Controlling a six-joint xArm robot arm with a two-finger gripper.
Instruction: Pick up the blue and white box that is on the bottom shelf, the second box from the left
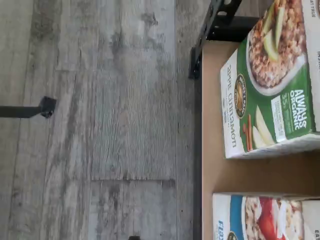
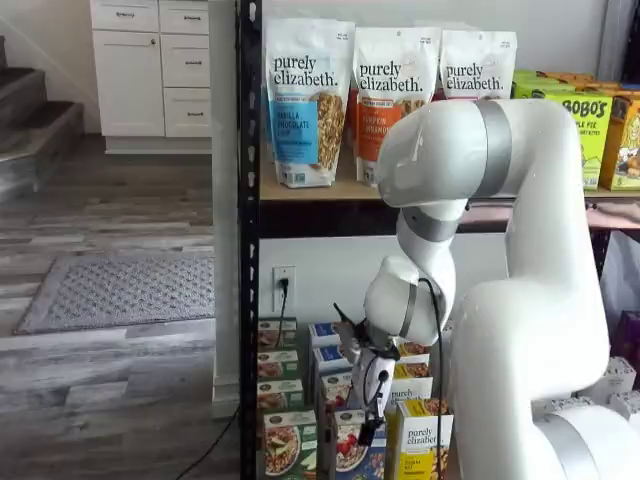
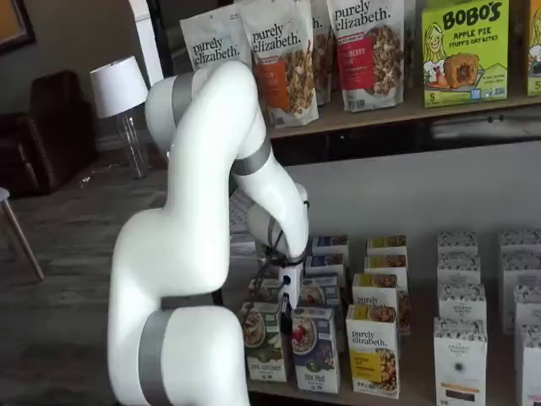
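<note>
At the front edge of the bottom shelf (image 3: 397,396) of the black metal-post rack, the small upright blue and white cardboard box (image 3: 314,348) stands in the front row, between a green-fronted cardboard box (image 3: 263,340) and a yellow-fronted cardboard box (image 3: 373,349). The white arm's gripper (image 3: 286,315) hangs just above and in front of the blue box, black fingers pointing down, likely lining up for the pick. The fingers stand apart, holding nothing. Behind, more rows of similar boxes fill the shelf towards its back edge. Tall granola pouches (image 3: 285,59) line the tan wooden upper board.
</note>
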